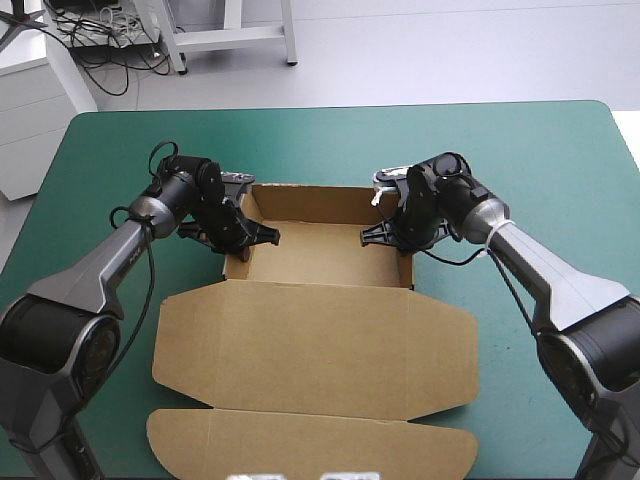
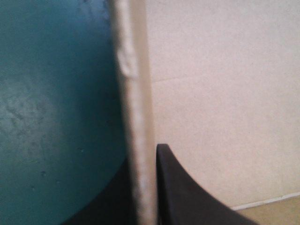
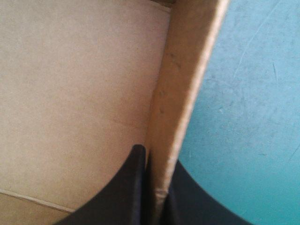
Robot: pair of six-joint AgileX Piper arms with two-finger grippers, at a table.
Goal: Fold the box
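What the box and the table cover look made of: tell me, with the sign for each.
Box: brown board, matte, probably cardboard; the wall's cut edge, pinched in the left gripper, looks pale and fibrous. Cover: teal-green, smooth with fine scuffs and a dull sheen; perhaps a plastic or rubber mat, I cannot tell which.

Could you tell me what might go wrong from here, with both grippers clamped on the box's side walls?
1. The left gripper and right gripper each pinch a thin side wall of the box; uneven pulling could bend or crease the board.
2. The lid lies flat and unheld on the teal-green table, so the whole box might slide or twist if one arm moves alone.
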